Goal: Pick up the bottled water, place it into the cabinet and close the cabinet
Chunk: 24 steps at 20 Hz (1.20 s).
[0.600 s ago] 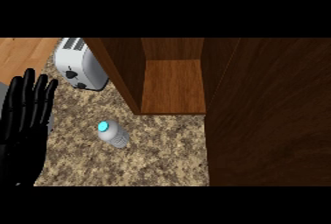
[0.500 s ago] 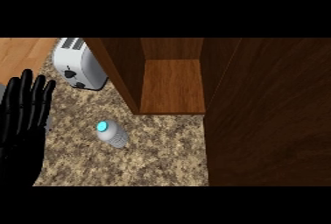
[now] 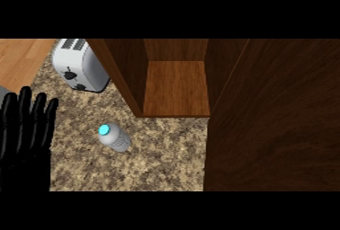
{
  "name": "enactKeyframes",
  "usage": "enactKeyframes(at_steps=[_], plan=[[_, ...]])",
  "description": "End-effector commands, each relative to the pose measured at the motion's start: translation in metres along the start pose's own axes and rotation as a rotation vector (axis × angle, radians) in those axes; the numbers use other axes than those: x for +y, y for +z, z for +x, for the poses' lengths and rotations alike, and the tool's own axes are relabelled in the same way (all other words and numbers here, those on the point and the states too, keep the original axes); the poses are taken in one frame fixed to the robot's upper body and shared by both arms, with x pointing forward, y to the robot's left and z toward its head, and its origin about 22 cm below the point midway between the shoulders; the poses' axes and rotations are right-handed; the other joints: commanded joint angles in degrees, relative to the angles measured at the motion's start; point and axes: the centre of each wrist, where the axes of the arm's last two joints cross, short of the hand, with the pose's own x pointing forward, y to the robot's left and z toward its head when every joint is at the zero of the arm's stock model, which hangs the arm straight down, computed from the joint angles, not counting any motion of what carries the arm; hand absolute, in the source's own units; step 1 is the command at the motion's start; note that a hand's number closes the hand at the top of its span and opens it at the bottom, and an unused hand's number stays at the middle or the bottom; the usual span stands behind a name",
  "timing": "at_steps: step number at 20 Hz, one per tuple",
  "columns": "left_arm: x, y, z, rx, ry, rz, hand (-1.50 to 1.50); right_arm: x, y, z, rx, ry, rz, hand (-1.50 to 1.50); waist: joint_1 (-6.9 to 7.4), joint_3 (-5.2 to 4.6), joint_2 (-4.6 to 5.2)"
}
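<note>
Sitting on the speckled counter (image 3: 159, 166) is the water bottle (image 3: 114, 138). It looks upright to me with its blue cap (image 3: 104, 130) pointing up, though the angle is steep so I wouldn't swear to it. Nothing is touching it. It's just in front of the cabinet (image 3: 125, 74), a bit off to the left of the opening.

The cabinet is open and you can see straight onto its bare wooden shelf (image 3: 176, 87), with nothing on it as far as I can see. The big dark wood slab on the right I'm taking to be the door (image 3: 272, 126), swung wide.

The robot's left hand (image 3: 26, 139) is over by the left edge, fingers straight and apart, pointing up, holding nothing. It's moving a little, near the bottle but clearly apart from it. The right hand doesn't show at all, so no clue what it's up to.

Off behind the bottle, left of the cabinet, there's a white toaster (image 3: 79, 65), and it's not in the way.

So progress-wise I'd call this basically square one. The bottle hasn't been picked up, it isn't in the cabinet, and the door isn't closed. All three steps are left: grab it, set it on that shelf, then swing the door to.
</note>
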Motion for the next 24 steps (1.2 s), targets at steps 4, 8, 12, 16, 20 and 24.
enactKeyframes(at_steps=[4, 8, 12, 16, 20, 24], plan=[[-0.033, 0.009, 0.030, 0.027, 0.081, 0.060, -1.50, 0.016, 0.011, 0.039, 0.020, -0.058, 0.056, -1.50, -0.17, -0.04, 0.20], [-0.026, 0.032, 0.048, 0.073, 0.064, 0.062, -1.50, 0.027, 0.022, 0.062, 0.025, -0.044, 0.049, -1.50, 0.03, -0.06, 0.15], [-0.053, 0.035, 0.047, 0.057, 0.080, 0.099, -1.50, 0.032, 0.021, 0.069, 0.028, -0.081, 0.040, -1.50, -0.06, -0.04, 0.11], [-0.044, 0.049, 0.058, 0.098, 0.075, 0.082, -1.50, 0.038, 0.015, 0.062, 0.028, -0.070, 0.031, -1.50, 0.28, -0.06, 0.07], [-0.036, 0.042, 0.057, 0.107, 0.028, 0.083, -1.50, 0.040, 0.018, 0.074, 0.017, -0.070, 0.020, -1.50, 0.16, -0.09, 0.03], [-0.053, 0.045, 0.050, 0.100, 0.040, 0.107, -1.50, 0.033, 0.024, 0.086, 0.023, -0.081, 0.030, -1.50, 0.00, -0.03, -0.09]])
